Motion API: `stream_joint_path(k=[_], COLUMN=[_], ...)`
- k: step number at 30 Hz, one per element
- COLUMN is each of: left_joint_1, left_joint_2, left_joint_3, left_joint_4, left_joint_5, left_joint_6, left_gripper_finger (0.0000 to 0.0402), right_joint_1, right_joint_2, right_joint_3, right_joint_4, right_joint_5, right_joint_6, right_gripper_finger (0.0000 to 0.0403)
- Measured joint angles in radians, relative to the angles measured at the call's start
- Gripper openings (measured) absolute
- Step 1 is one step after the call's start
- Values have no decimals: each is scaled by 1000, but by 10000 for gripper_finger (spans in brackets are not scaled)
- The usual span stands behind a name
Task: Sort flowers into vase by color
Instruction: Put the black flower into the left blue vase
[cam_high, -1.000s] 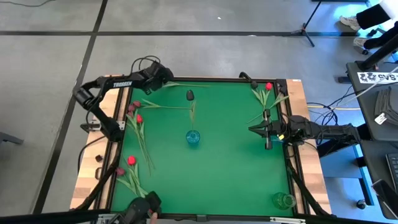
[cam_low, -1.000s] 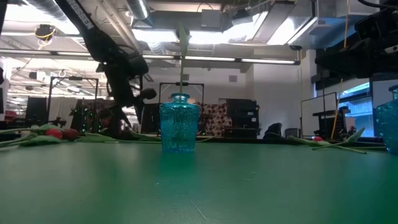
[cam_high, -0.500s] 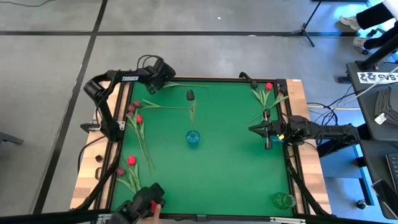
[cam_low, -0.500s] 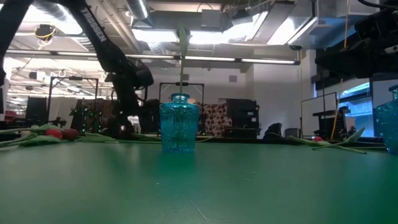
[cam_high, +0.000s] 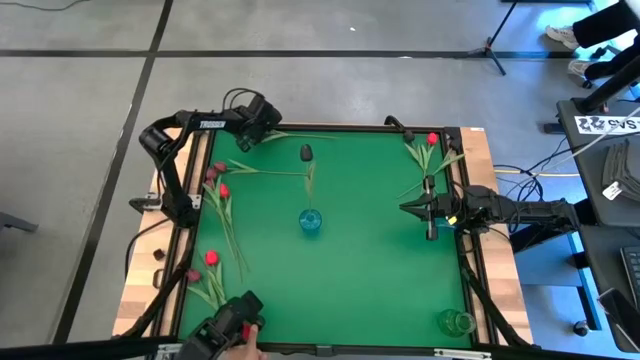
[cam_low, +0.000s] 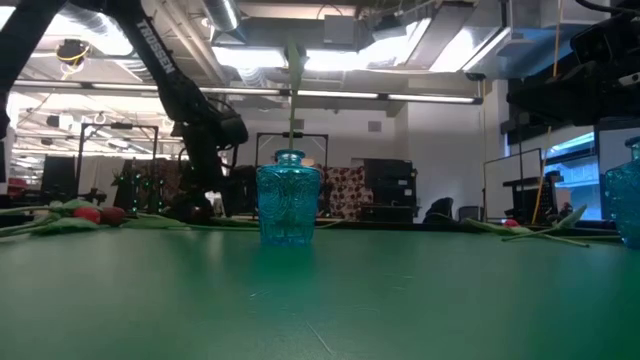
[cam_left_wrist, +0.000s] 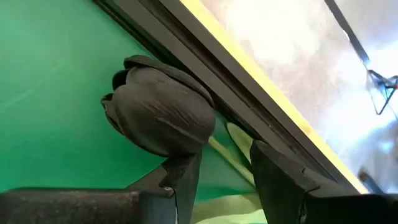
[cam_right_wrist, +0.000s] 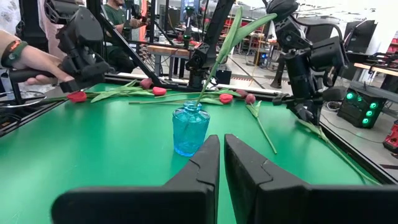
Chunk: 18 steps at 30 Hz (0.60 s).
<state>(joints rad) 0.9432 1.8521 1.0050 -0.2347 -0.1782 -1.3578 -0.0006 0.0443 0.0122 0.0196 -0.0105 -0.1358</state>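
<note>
The flowers are scattered round the blue vase (cam_high: 310, 221), which stands near the middle of the green bench (cam_high: 370, 270) and already carries one long green stem. A black tulip (cam_left_wrist: 160, 113) lies at the far edge of the bench from the vase, close against the frame rail, with its pale green stem (cam_high: 300, 136) running along that edge. A second dark-headed tulip (cam_high: 305, 153) is the one standing in the vase. A cluster of red and maroon tulips (cam_high: 220, 190) lies off to the vase's left-arm side, more red ones (cam_high: 211, 258) sit toward the near corner on that side, and a red tulip (cam_high: 431, 139) lies over by the right arm. A clear green vase (cam_high: 455, 322) waits in the near corner on the right-arm side, presumably for another colour. The left gripper (cam_left_wrist: 224, 165) is down at the black tulip, its jaws parted and straddling the stem just behind the head; I judge it is lining up a grasp, high on the stem. Whether the fingers (cam_left_wrist: 183, 174) actually press the stem I cannot tell; they look apart from it. The right gripper (cam_high: 409, 208) hangs beyond the blue vase on its own side, pointed at it, jaws closed to a slit and holding nothing. A person's hand (cam_right_wrist: 34, 59) with a handheld device (cam_high: 232, 325) is at the near left corner.
</note>
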Motion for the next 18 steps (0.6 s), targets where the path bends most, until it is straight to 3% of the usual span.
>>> stream_joint_path(k=[6, 15, 18], left_joint_1=[2, 0, -19], left_joint_2=[2, 2, -11], left_joint_3=[-1, -3, -4], left_joint_4=[0, -23, -48], left_joint_5=[-27, -40, -53], left_joint_6=[-1, 32, 46], left_gripper_finger=[130, 14, 8], right_joint_1=[0, 0, 0], right_joint_2=[0, 0, 0], right_joint_3=[0, 0, 0], right_joint_4=[0, 0, 0], right_joint_5=[0, 0, 0], right_joint_6=[0, 0, 0], right_gripper_finger=[26, 26, 26])
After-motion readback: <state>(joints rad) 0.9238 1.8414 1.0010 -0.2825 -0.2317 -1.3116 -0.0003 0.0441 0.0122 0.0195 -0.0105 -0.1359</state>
